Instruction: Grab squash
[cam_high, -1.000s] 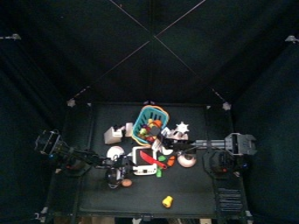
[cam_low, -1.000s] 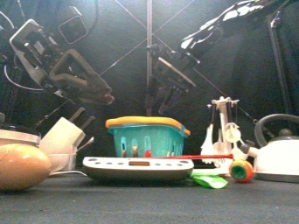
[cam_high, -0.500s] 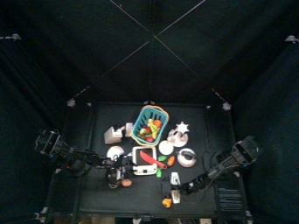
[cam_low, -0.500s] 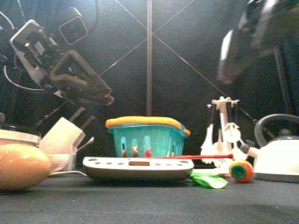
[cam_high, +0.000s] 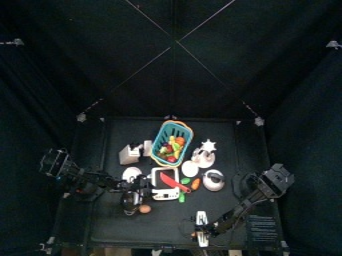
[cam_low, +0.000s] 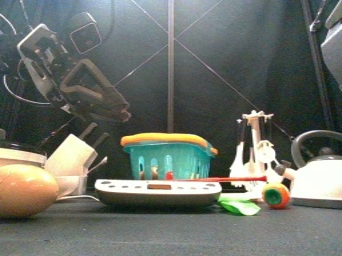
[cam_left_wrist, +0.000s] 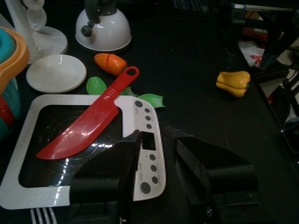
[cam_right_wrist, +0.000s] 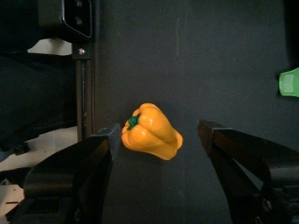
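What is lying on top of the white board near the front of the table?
A red toy knife lies slantwise across the white board. The board's near corners are in view.

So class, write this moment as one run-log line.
right gripper: open, jaws either side of squash, not gripping | squash: on table, near front edge | left gripper: resting over the white scale

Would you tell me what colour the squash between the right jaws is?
Bright yellow with a small green stem; the squash shows best in the right wrist view.
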